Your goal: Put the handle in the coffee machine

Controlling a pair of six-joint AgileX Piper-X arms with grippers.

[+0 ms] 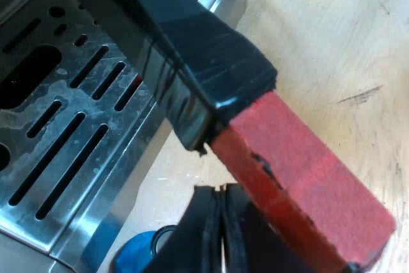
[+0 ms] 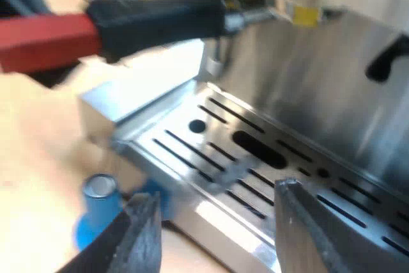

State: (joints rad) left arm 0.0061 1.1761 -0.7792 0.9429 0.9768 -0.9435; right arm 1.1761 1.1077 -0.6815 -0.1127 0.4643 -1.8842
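Note:
The holder's dark handle (image 1: pixel 185 36) runs away from my left gripper (image 1: pixel 255 228) above the espresso machine's drip tray (image 1: pixel 57 145). Its red end (image 1: pixel 300 177) lies against my black finger (image 1: pixel 208 234), and the grip looks shut on it. In the right wrist view the handle (image 2: pixel 160 20) lies level at the machine's front, its metal end (image 2: pixel 249 4) up under the brew head and its red end (image 2: pixel 45 39) pointing away from the machine. My right gripper (image 2: pixel 217 234) hangs open and holds nothing, low by the edge of the slotted drip tray (image 2: pixel 255 158).
A blue tamper (image 2: pixel 99 206) stands on the wooden table (image 2: pixel 38 158) next to the drip tray; it also shows as the blue tamper (image 1: pixel 137 257) beside my left finger. A black knob (image 2: pixel 386 62) sticks out of the machine's steel front.

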